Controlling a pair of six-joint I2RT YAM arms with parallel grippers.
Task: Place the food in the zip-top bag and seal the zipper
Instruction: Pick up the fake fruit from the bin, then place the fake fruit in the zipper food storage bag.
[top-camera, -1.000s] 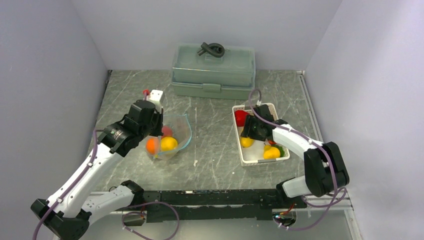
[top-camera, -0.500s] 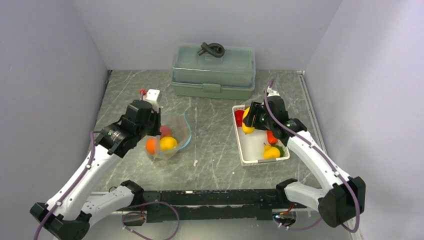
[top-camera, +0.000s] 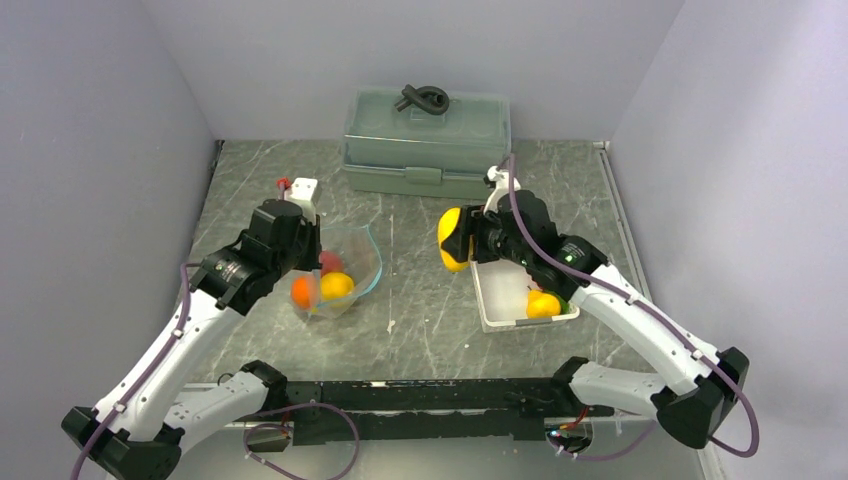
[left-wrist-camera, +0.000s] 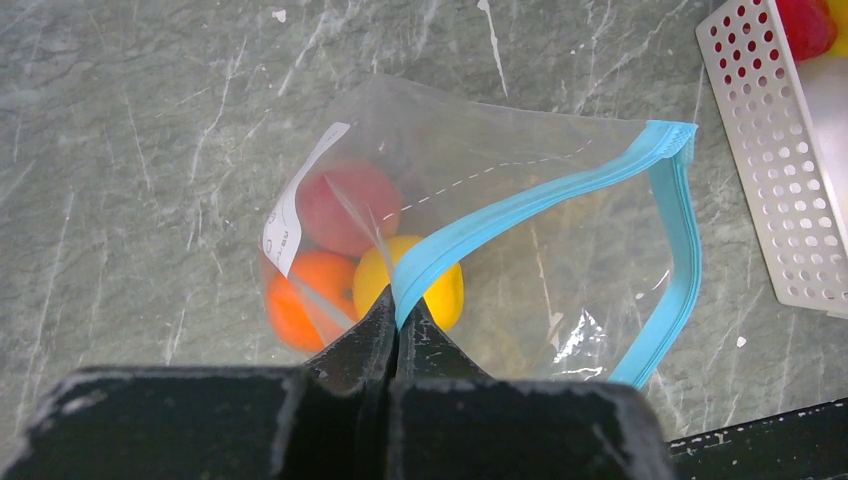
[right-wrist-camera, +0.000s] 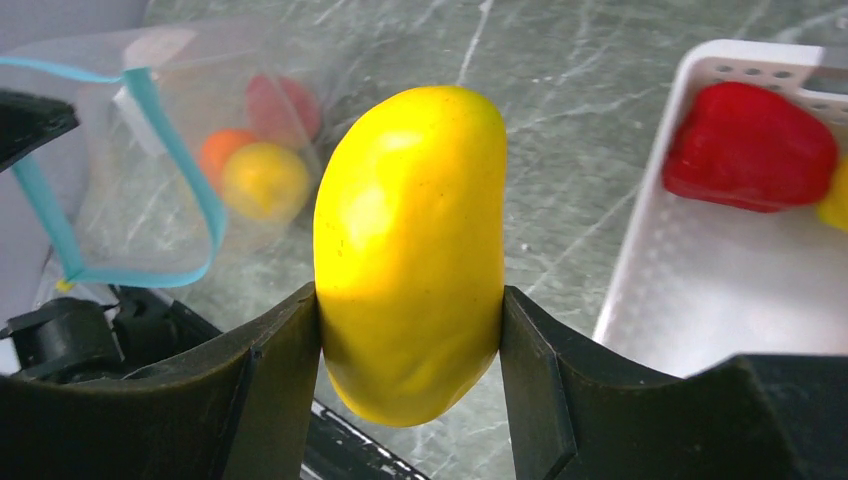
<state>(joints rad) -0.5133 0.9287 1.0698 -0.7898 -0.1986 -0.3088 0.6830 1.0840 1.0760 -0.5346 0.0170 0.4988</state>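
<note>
The clear zip-top bag (top-camera: 350, 270) lies open on the table with its teal zipper (left-wrist-camera: 520, 205) along the mouth. It holds a pinkish-red fruit (left-wrist-camera: 345, 205), an orange fruit (left-wrist-camera: 310, 305) and a yellow fruit (left-wrist-camera: 440, 295). My left gripper (left-wrist-camera: 398, 312) is shut on the zipper edge and holds the mouth up. My right gripper (right-wrist-camera: 410, 300) is shut on a large yellow fruit (right-wrist-camera: 410, 250), which also shows in the top view (top-camera: 452, 238), in the air between bag and basket. A red pepper (right-wrist-camera: 750, 145) and a yellow piece (top-camera: 543, 305) stay in the basket.
The white lattice basket (top-camera: 490, 300) stands right of the bag. A grey-green lidded box (top-camera: 427, 140) with a dark handle stands at the back. The small white piece with a red tip (top-camera: 303, 188) is part of my left gripper. Grey walls close in left, right and back.
My right gripper has lifted the large yellow fruit out of the basket and carried it left, towards the bag. My left gripper has kept its hold on the bag's edge.
</note>
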